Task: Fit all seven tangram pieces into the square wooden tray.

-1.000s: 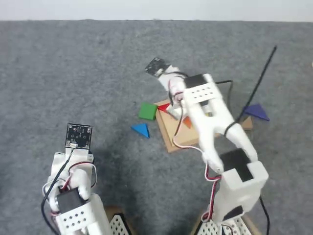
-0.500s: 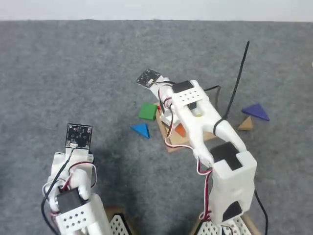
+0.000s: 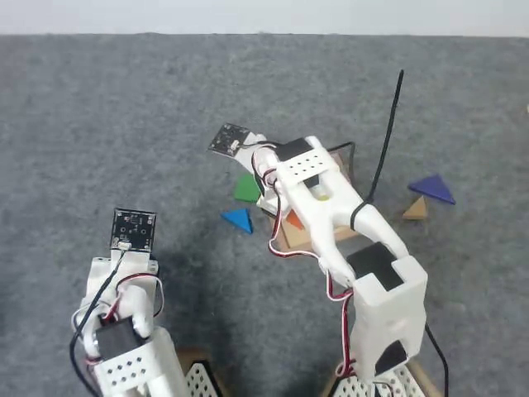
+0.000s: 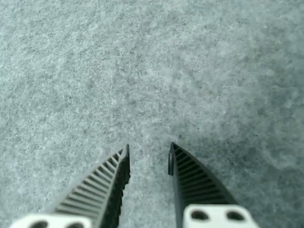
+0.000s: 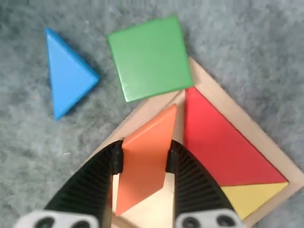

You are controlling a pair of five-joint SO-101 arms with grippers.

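Red piece (image 5: 218,147) and yellow piece (image 5: 251,197) lie in the tray (image 5: 237,119), the right gripper (image 5: 144,152) has its fingers pinching the orange parallelogram (image 5: 151,128) over it, the green square (image 5: 149,57), blue triangle (image 5: 69,71), purple triangle (image 3: 433,188) and tan triangle (image 3: 415,208) wait outside, and the left gripper (image 4: 148,156) has its fingers narrowly parted and empty.

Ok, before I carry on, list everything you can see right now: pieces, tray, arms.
wooden tray: 1, tan, mid-mat under the right arm
red triangle: 1, red, in the tray
yellow triangle: 1, yellow, in the tray against the red one
orange parallelogram: 1, orange, over the tray
green square: 1, green, on the mat by the tray
blue triangle: 1, blue, beside the green square
purple triangle: 1, purple, on the mat apart from the tray
tan triangle: 1, tan, beside the purple one
mat: 1, grey
right arm's fingers: 2, black, gripping the orange parallelogram
left arm's fingers: 2, black, apart over bare mat
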